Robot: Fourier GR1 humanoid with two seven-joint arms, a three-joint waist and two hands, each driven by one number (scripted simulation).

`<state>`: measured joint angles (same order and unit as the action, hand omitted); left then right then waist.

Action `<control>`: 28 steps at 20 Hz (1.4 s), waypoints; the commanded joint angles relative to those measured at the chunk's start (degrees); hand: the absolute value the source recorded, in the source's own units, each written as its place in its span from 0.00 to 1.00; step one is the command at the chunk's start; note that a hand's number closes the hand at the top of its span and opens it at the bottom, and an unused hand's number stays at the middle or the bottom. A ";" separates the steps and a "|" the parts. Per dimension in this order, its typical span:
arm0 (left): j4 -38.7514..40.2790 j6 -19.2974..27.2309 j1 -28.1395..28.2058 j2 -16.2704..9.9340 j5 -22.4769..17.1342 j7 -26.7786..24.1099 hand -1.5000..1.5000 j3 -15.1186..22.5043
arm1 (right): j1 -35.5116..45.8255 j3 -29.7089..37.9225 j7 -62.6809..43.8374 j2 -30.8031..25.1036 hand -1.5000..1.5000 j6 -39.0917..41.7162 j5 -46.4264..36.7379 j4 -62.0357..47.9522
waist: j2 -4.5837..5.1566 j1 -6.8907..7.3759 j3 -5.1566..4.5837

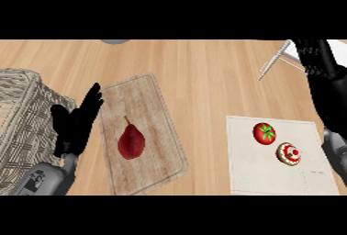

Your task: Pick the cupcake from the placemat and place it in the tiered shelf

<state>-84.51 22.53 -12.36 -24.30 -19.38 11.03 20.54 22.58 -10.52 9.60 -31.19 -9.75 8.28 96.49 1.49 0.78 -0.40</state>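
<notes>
I am looking down on a pale wooden desk [203,69], and I am taking the placemat [271,179] as my landmark for everything else. The cupcake [290,153] is sitting on the placemat toward its right side, just below a red tomato [264,132] that is also lying on it; the two are close but I judge them apart. Left of the placemat a wooden cutting board [146,151] is carrying a dark red pear [131,141], and further left a woven basket [24,119] is filling the edge of the view. The left hand [76,124] is resting beside the board with its fingers straight and spread, holding nothing. The right hand [313,55] is hanging above the placemat's far right corner, near a white wire frame [274,62]; I cannot tell how its fingers are standing. I am expecting the cupcake to be light and soft, with icing that smears and a crumb that crushes, so I am planning to take it low around the wrapper sides, away from the tomato, keeping it upright.
</notes>
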 commanded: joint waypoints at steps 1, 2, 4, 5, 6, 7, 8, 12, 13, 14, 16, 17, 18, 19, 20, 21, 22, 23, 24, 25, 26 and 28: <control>-1.59 -0.55 7.49 -0.09 1.52 -3.62 0.50 -0.64 | -6.43 -0.36 2.27 1.84 1.00 1.02 -1.31 0.94 | -1.56 -0.58 0.40; 3.58 -5.26 4.51 -2.47 -1.24 -5.53 0.50 -4.90 | -0.34 -2.06 -2.51 4.22 1.00 1.23 -0.65 -3.85 | -1.35 -0.21 0.36; 0.99 -5.79 7.38 -7.23 -1.38 -5.21 0.50 -7.23 | -5.38 -1.91 2.21 6.03 1.00 1.23 0.38 -7.69 | -1.34 0.44 0.42; 4.22 -6.71 7.98 -8.27 -1.57 -8.62 0.50 -9.47 | -8.21 -2.69 -1.18 5.48 1.00 1.71 1.52 -5.44 | -1.39 -0.11 0.36; 3.63 -6.85 9.53 -9.35 -1.98 -8.43 0.50 -10.59 | -9.88 -4.82 -3.71 7.36 1.00 -0.07 0.77 -2.38 | -1.62 -0.26 0.35; 3.59 -3.93 8.41 -6.42 -1.30 -5.77 0.50 -7.76 | -11.83 2.00 -8.34 -5.74 1.00 -9.10 -13.04 -12.75 | -1.05 -3.60 -0.71; 3.70 -4.75 9.56 -7.34 -2.11 -5.90 0.50 -8.73 | -13.42 4.93 -8.24 -1.63 1.00 -15.84 -12.55 -12.71 | -1.62 -3.46 -0.05; 1.55 -9.90 13.76 -9.55 -5.12 -7.67 0.50 -11.29 | -25.95 -3.35 -2.44 9.11 0.00 -25.05 -18.47 -4.66 | -1.88 -1.49 0.38; 3.31 -9.73 13.03 -7.39 -4.10 -9.34 0.50 -11.11 | -25.95 -6.07 -6.14 9.72 0.00 -24.34 -20.26 -1.89 | -1.69 -1.29 0.34; 6.85 -11.26 13.07 -8.26 -3.98 -12.24 0.50 -12.38 | -28.07 -9.30 -5.20 12.37 0.00 -25.32 -21.22 -1.17 | -1.64 -1.48 0.31; 5.15 -12.12 12.73 -7.75 -3.44 -10.46 0.50 -13.38 | -28.82 -9.01 -11.71 8.93 0.00 -23.88 -25.31 3.22 | -1.60 -1.09 0.36; 7.76 -12.72 14.59 -7.22 -2.79 -13.81 0.50 -12.53 | -31.59 -12.18 -15.95 8.95 0.00 -25.79 -28.72 8.28 | -1.68 -1.44 0.28; 3.74 -11.22 15.20 -7.80 -3.12 -10.55 0.50 -12.03 | -31.47 -13.03 -20.96 8.61 0.00 -28.71 -34.57 8.37 | -1.80 -1.28 0.25; 4.52 -11.03 14.08 -7.46 -2.91 -10.86 0.50 -12.01 | -30.87 -12.00 -24.58 6.34 0.00 -28.31 -38.06 7.72 | -1.78 -1.49 0.18; 5.59 -12.21 13.88 -7.27 -3.99 -11.20 0.50 -12.60 | -32.99 -11.44 -24.00 4.80 0.00 -27.95 -40.05 5.48 | -1.70 -1.69 0.17; 6.75 -12.58 13.26 -8.77 -3.80 -11.82 0.50 -13.83 | -30.45 -9.89 -30.67 2.34 0.00 -25.92 -43.30 8.35 | -1.74 -1.83 -0.03; 4.57 -11.66 12.89 -8.26 -3.19 -10.19 0.50 -12.57 | -30.95 -10.31 -33.44 1.37 0.00 -24.39 -46.53 7.81 | -1.77 -1.66 0.03; 3.60 -11.78 14.63 -8.44 -2.97 -11.24 0.50 -12.58 | -30.69 -7.87 -36.97 -2.05 0.00 -20.44 -46.41 9.76 | -1.88 -1.36 0.01; 4.79 -12.08 14.10 -8.64 -2.78 -10.46 0.50 -12.38 | -31.48 -9.46 -40.55 -1.84 0.00 -18.71 -49.48 10.29 | -1.77 -1.63 -0.02; 5.70 -12.18 13.86 -7.76 -3.26 -10.78 0.50 -12.61 | -32.81 -10.26 -44.02 -2.64 0.00 -16.33 -51.41 13.84 | -1.82 -2.10 -0.04; 4.27 -11.84 13.69 -8.83 -3.51 -9.81 0.50 -13.44 | -31.83 -8.75 -46.11 -5.50 0.00 -11.91 -50.99 13.08 | -1.78 -1.45 0.01; 8.13 -13.17 13.59 -7.42 -3.35 -13.11 0.50 -13.61 | -31.05 -10.91 -52.17 -6.76 0.00 -4.36 -51.55 17.29 | -1.53 -1.55 -0.09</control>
<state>-79.44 10.40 1.12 -32.24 -22.67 -0.15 7.71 -8.51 -20.53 -32.15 -33.76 -23.98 -39.49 108.98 -0.28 -0.81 -0.33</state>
